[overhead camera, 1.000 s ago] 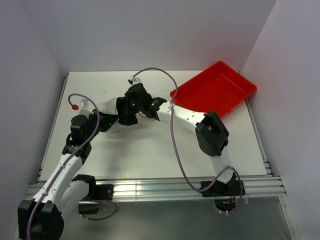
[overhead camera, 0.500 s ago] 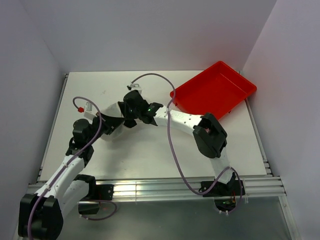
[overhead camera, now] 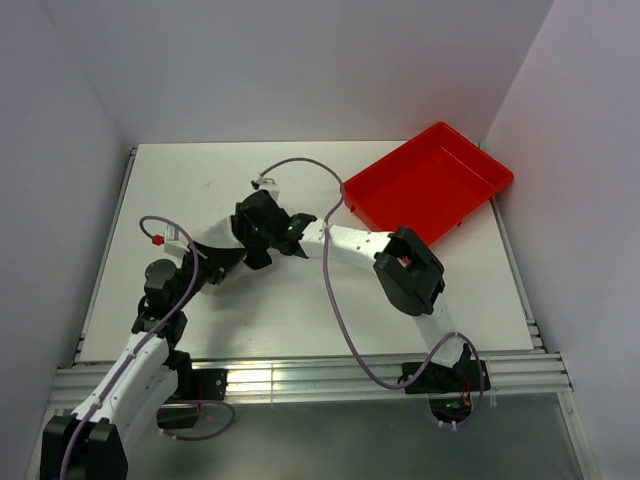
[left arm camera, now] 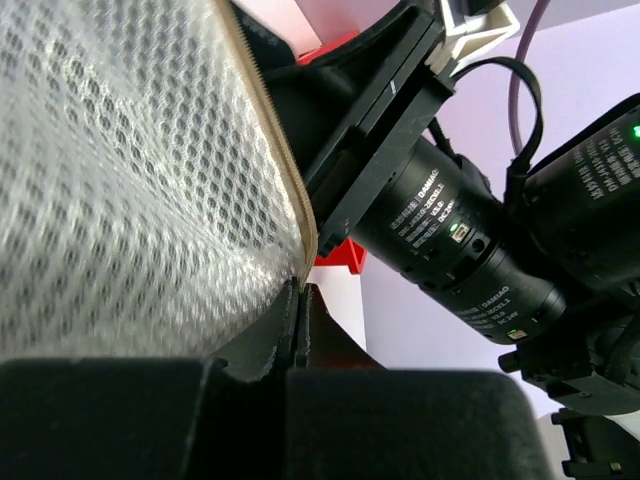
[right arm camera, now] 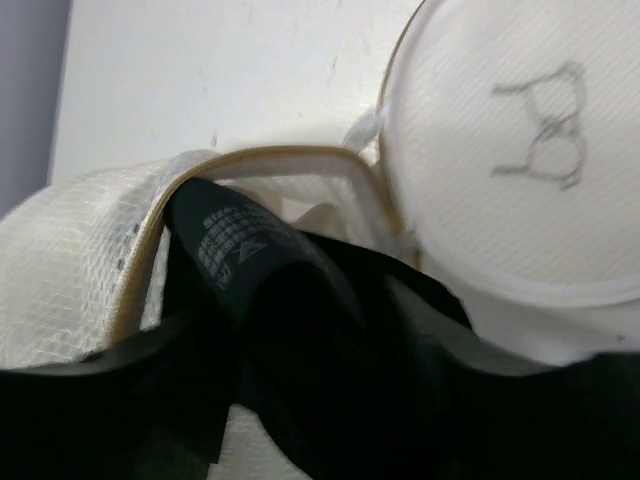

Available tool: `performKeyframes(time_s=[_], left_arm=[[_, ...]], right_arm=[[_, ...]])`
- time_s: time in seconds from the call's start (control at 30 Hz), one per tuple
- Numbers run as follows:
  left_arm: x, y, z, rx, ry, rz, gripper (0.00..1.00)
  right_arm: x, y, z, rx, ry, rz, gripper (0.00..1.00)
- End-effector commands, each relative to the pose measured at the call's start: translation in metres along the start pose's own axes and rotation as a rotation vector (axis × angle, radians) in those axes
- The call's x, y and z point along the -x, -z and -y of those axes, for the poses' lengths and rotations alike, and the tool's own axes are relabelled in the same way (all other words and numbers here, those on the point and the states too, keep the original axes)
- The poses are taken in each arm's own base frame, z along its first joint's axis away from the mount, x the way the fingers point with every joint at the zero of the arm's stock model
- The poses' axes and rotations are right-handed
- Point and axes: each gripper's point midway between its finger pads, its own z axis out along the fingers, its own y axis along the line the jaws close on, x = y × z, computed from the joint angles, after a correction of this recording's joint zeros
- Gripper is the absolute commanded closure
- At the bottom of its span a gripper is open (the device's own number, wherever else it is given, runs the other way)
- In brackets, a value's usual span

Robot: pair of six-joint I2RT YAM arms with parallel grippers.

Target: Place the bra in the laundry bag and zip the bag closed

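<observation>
Both moved roughly toward 6 o'clock in last second: left gripper [left arm camera: 300, 296], clamped tight on laundry bag [right arm camera: 75, 255] zip rim; right gripper [overhead camera: 262, 228], jaw state unclear, above black bra [right arm camera: 300, 330], seemingly in bag mouth. Lid [right arm camera: 510, 150] at 2 o'clock in right wrist view, not zipped; zipping likely next.

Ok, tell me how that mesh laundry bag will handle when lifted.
Probably floppy: the laundry bag has a thin mesh wall bowing from the left gripper pinching its rim. Likely light, being open netting. Its round lid looks flatter, perhaps stiffer.
</observation>
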Motion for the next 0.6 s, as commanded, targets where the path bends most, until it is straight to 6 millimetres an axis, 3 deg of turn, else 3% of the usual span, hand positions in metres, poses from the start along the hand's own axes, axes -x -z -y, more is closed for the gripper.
performKeyframes(time_s=[0.0,0.13,0.23,0.4,0.5,0.57], left_arm=[[0.010,0.003,0.005,0.019,-0.062,0.038,1.00],[0.016,0.005,0.010,0.030,-0.100,0.059,1.00],[0.021,0.003,0.012,0.037,-0.115,0.065,1.00],[0.016,0.001,0.006,0.038,-0.100,0.049,1.00],[0.016,0.000,0.005,0.037,-0.101,0.048,1.00],[0.017,0.000,0.007,0.038,-0.108,0.046,1.00]], right_arm=[[0.026,0.021,-0.025,0.082,-0.021,0.077,0.33],[0.030,0.040,0.001,0.065,0.009,0.068,0.29],[0.033,0.056,0.018,0.072,0.042,0.034,0.18],[0.045,0.088,0.033,0.114,0.021,0.046,0.09],[0.055,0.093,0.059,0.075,0.007,0.064,0.11],[0.057,0.086,0.095,-0.056,0.004,0.088,0.23]])
